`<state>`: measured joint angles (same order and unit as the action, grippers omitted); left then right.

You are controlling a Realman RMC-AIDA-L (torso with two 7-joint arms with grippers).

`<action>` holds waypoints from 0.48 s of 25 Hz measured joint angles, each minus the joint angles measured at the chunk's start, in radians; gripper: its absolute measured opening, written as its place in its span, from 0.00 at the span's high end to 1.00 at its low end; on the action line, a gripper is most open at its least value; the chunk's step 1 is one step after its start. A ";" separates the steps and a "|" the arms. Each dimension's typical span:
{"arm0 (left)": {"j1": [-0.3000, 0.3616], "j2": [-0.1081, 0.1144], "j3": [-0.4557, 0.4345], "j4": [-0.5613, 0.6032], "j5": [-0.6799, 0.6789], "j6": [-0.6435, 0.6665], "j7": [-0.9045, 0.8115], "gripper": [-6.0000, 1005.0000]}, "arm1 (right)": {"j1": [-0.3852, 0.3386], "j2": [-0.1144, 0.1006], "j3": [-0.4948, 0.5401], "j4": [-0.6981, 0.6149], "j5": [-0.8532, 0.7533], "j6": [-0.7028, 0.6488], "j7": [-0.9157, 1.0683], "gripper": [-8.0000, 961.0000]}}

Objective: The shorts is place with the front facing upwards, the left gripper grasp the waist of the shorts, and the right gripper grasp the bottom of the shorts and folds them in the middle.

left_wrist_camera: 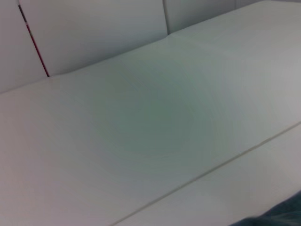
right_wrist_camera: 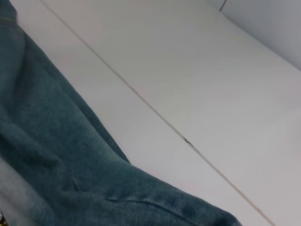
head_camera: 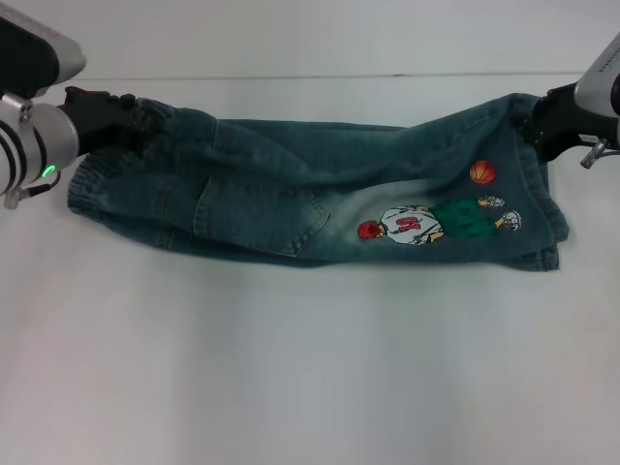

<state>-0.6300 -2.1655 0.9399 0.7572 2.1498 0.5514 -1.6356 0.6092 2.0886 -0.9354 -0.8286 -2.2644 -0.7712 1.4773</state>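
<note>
The blue-green denim shorts (head_camera: 291, 194) lie across the white table, folded lengthwise, with the cartoon basketball-player print (head_camera: 436, 221) and patch pocket (head_camera: 257, 215) facing up. The ruffled waist (head_camera: 92, 184) is at the left and the leg hems, the bottom of the shorts (head_camera: 552, 232), at the right. My left gripper (head_camera: 136, 114) is at the far edge of the waist, shut on the denim there. My right gripper (head_camera: 531, 118) is at the far right corner, shut on the hem, which rises to it. Denim also shows in the right wrist view (right_wrist_camera: 56, 155) and as a corner in the left wrist view (left_wrist_camera: 277, 216).
The white table (head_camera: 291, 368) stretches in front of the shorts. A seam line runs across the table behind them (head_camera: 320, 76). A wall panel with a red stripe (left_wrist_camera: 33, 42) stands beyond the table in the left wrist view.
</note>
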 joint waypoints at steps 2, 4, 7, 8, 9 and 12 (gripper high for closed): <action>0.000 0.000 0.005 0.000 0.002 -0.001 -0.002 0.80 | -0.001 0.000 -0.006 0.000 0.000 0.001 0.002 0.88; 0.000 0.000 0.011 0.000 0.002 -0.001 -0.003 0.80 | -0.003 0.000 -0.007 0.000 -0.001 0.001 0.007 0.84; 0.002 0.001 0.011 0.005 0.012 -0.001 -0.005 0.67 | -0.006 0.001 -0.006 -0.003 -0.001 0.001 0.013 0.72; 0.004 0.001 0.010 0.008 0.018 -0.003 -0.007 0.63 | -0.007 0.001 -0.005 -0.005 -0.001 0.001 0.013 0.68; 0.005 0.001 0.008 0.010 0.022 -0.006 -0.008 0.59 | -0.010 0.001 -0.003 -0.007 -0.001 0.001 0.013 0.64; 0.009 0.001 0.006 0.011 0.025 -0.022 -0.008 0.47 | -0.021 0.001 0.002 -0.022 -0.001 -0.003 0.014 0.48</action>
<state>-0.6208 -2.1644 0.9463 0.7682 2.1745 0.5291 -1.6439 0.5878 2.0893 -0.9337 -0.8508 -2.2657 -0.7742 1.4910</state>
